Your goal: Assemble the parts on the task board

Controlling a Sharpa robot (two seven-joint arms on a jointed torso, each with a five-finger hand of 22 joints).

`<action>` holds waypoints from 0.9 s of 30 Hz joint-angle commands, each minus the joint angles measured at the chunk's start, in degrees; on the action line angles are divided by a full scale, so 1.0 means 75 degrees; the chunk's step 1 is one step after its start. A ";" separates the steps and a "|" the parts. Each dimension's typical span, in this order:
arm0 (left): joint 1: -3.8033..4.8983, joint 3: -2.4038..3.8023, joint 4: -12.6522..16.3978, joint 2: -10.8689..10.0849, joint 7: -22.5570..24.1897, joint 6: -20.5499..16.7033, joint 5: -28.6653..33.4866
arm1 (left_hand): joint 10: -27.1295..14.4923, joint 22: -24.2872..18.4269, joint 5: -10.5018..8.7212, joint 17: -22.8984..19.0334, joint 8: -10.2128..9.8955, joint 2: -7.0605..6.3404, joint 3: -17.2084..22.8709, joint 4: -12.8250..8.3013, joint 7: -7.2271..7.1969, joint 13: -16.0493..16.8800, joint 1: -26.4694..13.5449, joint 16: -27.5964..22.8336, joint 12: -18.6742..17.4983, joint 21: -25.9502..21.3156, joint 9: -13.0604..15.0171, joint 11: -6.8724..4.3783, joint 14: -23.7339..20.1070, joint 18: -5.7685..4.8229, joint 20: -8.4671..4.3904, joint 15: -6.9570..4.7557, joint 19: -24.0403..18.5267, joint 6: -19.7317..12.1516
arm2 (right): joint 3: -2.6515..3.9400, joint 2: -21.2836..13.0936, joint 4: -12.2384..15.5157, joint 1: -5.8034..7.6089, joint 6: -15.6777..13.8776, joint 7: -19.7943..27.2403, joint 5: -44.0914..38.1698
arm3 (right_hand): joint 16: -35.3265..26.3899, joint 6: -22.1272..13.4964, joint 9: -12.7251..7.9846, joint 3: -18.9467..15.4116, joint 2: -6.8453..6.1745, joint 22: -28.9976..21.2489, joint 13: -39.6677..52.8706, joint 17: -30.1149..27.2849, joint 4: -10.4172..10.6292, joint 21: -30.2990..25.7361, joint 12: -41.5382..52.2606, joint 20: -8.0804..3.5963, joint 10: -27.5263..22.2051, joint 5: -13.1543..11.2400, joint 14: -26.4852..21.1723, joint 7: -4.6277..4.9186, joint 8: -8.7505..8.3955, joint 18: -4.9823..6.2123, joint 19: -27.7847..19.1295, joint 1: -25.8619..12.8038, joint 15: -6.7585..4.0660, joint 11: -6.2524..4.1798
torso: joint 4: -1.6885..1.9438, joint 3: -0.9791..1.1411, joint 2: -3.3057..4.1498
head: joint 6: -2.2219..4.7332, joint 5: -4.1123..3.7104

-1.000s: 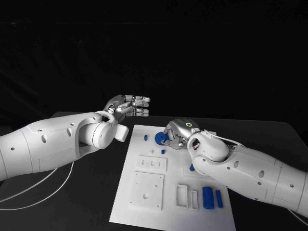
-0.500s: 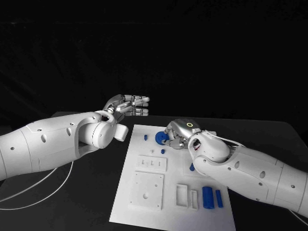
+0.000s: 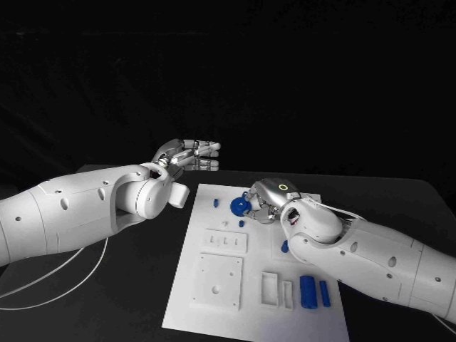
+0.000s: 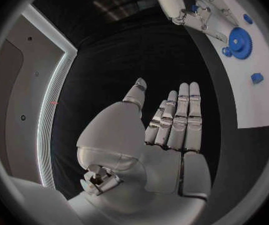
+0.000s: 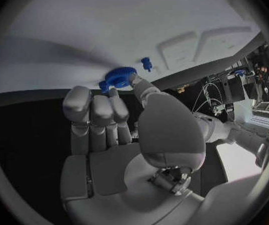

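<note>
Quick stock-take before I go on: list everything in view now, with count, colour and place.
task board: one, white, mid-table.
gear: one, blue, board's far end, at the right hand's fingertips.
small parts: a few, blue, near the gear.
bars: two, blue, board's near right.
inset plates: several, white, board's near half.
table: one, black.
cable: white, under left arm.
left hand: silver, raised off the board, empty.
right hand: silver, touching the gear.
</note>
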 commanded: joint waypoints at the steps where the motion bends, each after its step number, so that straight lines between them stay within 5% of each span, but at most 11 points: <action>1: 0.0014 0.0010 0.0006 0.0016 0.0057 0.0059 -0.0012 | -0.0056 -0.0007 -0.0022 0.0004 -0.0005 -0.0035 0.0016 -0.0006 -0.0003 0.0006 -0.0042 -0.0046 -0.0010 0.0029 -0.0006 -0.0015 -0.0018 -0.0007 0.0039 0.0018 0.0017 -0.0038 | 0.0000 -0.0004 0.0023 -0.0011 0.0014 -0.0019 -0.0062 | -0.0031 -0.0043 -0.0010 0.0006 -0.0043 0.0806 0.0000 -0.0002 -0.0021 0.0000 -0.0022 -0.0028 -0.0049 0.0042 -0.0007 0.0009 0.0017 -0.0013 0.0384 -0.0030 -0.0021 -0.0007 | 0.0005 -0.0007 -0.0001 | -0.0001 -0.0009; 8: 0.0014 0.0010 -0.0005 0.0016 0.0055 0.0059 -0.0012 | -0.0056 -0.0007 -0.0022 0.0004 -0.0005 -0.0035 0.0016 -0.0006 -0.0003 0.0006 -0.0042 -0.0046 -0.0010 0.0029 -0.0006 -0.0015 -0.0018 -0.0007 0.0039 0.0018 0.0017 -0.0038 | 0.0000 -0.0006 0.0005 -0.0014 -0.0070 -0.0030 -0.0052 | -0.0047 -0.0117 -0.0020 -0.0060 -0.0058 0.0802 -0.0013 -0.0011 -0.0005 -0.0019 -0.0042 -0.0031 -0.0063 0.0065 -0.0012 0.0027 0.0014 -0.0007 0.0381 -0.0047 -0.0024 0.0004 | 0.0023 -0.0012 -0.0004 | 0.0010 -0.0029; 16: 0.0014 0.0010 -0.0041 0.0002 0.0074 0.0072 -0.0012 | -0.0056 -0.0007 -0.0022 0.0004 -0.0005 -0.0035 0.0016 -0.0006 -0.0003 0.0006 -0.0042 -0.0046 -0.0010 0.0029 -0.0006 -0.0015 -0.0018 -0.0007 0.0039 0.0018 0.0017 -0.0038 | 0.0054 -0.0312 0.0141 -0.0014 -0.0531 0.0162 0.0406 | -0.0052 -0.0333 -0.0060 -0.0024 -0.0080 0.0803 -0.0014 -0.0007 0.0062 -0.0024 -0.0032 -0.0031 -0.0063 0.0222 -0.0012 0.0081 0.0018 0.0007 0.0393 -0.0059 -0.0019 0.0026 | -0.0013 -0.0004 -0.0011 | 0.0043 -0.0035; 19: 0.0014 0.0010 -0.0066 -0.0010 0.0089 0.0072 -0.0012 | -0.0056 -0.0007 -0.0022 0.0004 -0.0005 -0.0035 0.0016 -0.0006 -0.0003 0.0006 -0.0042 -0.0046 -0.0010 0.0029 -0.0006 -0.0015 -0.0018 -0.0007 0.0039 0.0018 0.0017 -0.0038 | 0.0200 -0.0553 0.0248 -0.0013 -0.0748 0.0444 0.0851 | -0.0057 -0.0399 -0.0089 -0.0010 -0.0069 0.0801 -0.0011 -0.0012 0.0052 -0.0038 -0.0027 -0.0020 -0.0069 0.0283 -0.0013 0.0098 0.0013 0.0016 0.0390 -0.0038 -0.0011 0.0036 | -0.0039 0.0002 -0.0021 | 0.0080 -0.0059; 22: 0.0014 0.0010 -0.0091 -0.0030 0.0102 0.0065 -0.0012 | -0.0056 -0.0007 -0.0022 0.0004 -0.0005 -0.0035 0.0016 -0.0006 -0.0003 0.0006 -0.0042 -0.0046 -0.0010 0.0029 -0.0006 -0.0015 -0.0018 -0.0007 0.0039 0.0018 0.0017 -0.0038 | 0.0437 -0.0869 0.0389 -0.0012 -0.0814 0.0791 0.1378 | -0.0066 -0.0426 -0.0089 -0.0104 -0.0047 0.0809 0.0001 -0.0016 0.0007 -0.0018 -0.0009 -0.0016 -0.0077 0.0376 -0.0016 0.0108 0.0015 0.0032 0.0388 -0.0016 -0.0010 0.0042 | -0.0083 0.0017 -0.0040 | 0.0090 -0.0103; 27: 0.0014 0.0010 -0.0075 -0.0097 0.0113 0.0081 -0.0013 | -0.0048 -0.0007 -0.0019 0.0004 -0.0003 -0.0042 0.0017 -0.0012 -0.0003 0.0007 -0.0038 -0.0045 -0.0008 0.0028 -0.0005 -0.0019 -0.0015 -0.0007 0.0040 0.0017 0.0017 -0.0024 | 0.0849 -0.1524 0.0501 -0.0012 -0.0376 0.1689 0.2502 | -0.0072 -0.0389 -0.0087 -0.0416 0.0042 0.0806 0.0023 -0.0013 -0.0117 -0.0036 0.0019 0.0002 -0.0085 0.0769 -0.0017 0.0104 0.0017 0.0034 0.0366 0.0054 0.0007 0.0042 | -0.0206 0.0066 -0.0097 | 0.0110 -0.0128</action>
